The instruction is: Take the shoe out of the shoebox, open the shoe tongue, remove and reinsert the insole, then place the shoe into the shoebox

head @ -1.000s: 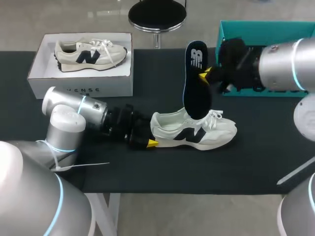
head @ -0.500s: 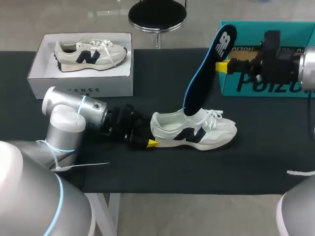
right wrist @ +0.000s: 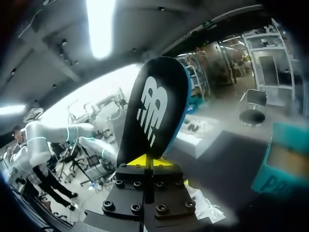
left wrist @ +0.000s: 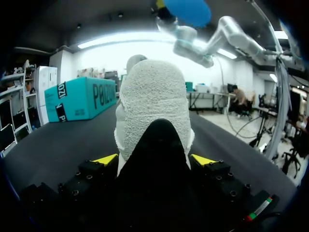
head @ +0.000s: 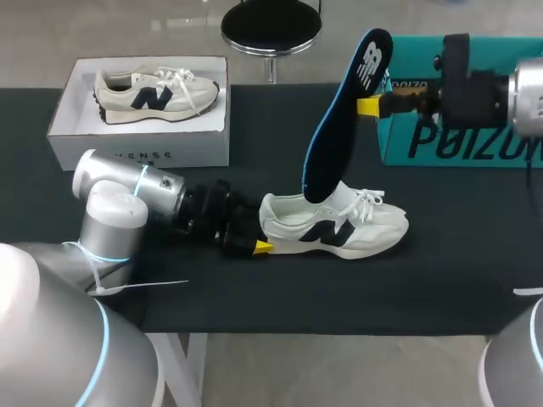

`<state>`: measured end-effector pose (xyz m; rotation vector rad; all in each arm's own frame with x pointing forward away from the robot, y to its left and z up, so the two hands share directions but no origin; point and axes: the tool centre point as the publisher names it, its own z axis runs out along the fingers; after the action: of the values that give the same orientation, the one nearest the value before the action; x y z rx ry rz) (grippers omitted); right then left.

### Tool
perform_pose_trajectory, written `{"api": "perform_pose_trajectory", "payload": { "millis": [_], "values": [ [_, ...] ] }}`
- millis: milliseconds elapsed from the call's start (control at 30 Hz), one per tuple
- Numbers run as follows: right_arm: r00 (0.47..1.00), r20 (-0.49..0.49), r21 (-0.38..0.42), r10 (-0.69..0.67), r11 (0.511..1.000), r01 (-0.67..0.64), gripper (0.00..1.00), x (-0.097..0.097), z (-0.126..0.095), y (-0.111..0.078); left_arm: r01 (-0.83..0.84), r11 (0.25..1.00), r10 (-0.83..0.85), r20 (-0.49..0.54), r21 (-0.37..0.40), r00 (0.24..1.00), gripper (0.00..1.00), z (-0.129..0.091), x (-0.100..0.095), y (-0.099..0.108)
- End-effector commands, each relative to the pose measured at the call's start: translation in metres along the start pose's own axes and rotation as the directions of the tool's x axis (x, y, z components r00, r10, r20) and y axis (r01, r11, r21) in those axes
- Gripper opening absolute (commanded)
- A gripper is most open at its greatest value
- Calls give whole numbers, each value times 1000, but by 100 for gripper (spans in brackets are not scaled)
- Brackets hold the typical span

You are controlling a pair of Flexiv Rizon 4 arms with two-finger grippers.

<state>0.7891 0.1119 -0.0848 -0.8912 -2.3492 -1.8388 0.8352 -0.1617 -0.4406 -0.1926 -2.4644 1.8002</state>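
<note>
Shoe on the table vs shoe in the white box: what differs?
The table shoe lies on the tabletop, heel in the left gripper; the boxed shoe sits untouched in the white shoebox. The insole, held by the right gripper, has come out of the table shoe; none from the boxed shoe. Both cream, dark logo.

Silver arms (head: 119, 199) with blue rings; black, screw-studded, yellow-tipped right gripper (right wrist: 150, 160).

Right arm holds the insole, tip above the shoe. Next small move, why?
Probably lift the right claw straight up: the insole has its lower end out of the shoe, free to rise further, and the left claw pins the heel, so it should stay put.
</note>
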Motion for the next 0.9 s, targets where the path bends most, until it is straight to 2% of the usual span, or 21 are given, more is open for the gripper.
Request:
{"api": "perform_pose_trajectory", "payload": {
  "millis": [33, 433, 667, 900],
  "values": [
    [1000, 26, 57, 0, 998, -2, 0, 3, 4, 5, 0, 1000, 0, -1, -1, 1000, 0, 3, 0, 6],
    [1000, 26, 57, 0, 998, -2, 0, 3, 4, 5, 0, 1000, 0, -1, -1, 1000, 0, 3, 0, 6],
    [986, 47, 132, 157, 978, -162, 0, 11, 7, 15, 0, 1000, 0, -1, -1, 1000, 0, 3, 0, 6],
    [977, 75, 211, 199, 954, -211, 0, 31, 5, 26, 0, 1000, 0, -1, -1, 1000, 0, 3, 0, 6]
  ]
}}
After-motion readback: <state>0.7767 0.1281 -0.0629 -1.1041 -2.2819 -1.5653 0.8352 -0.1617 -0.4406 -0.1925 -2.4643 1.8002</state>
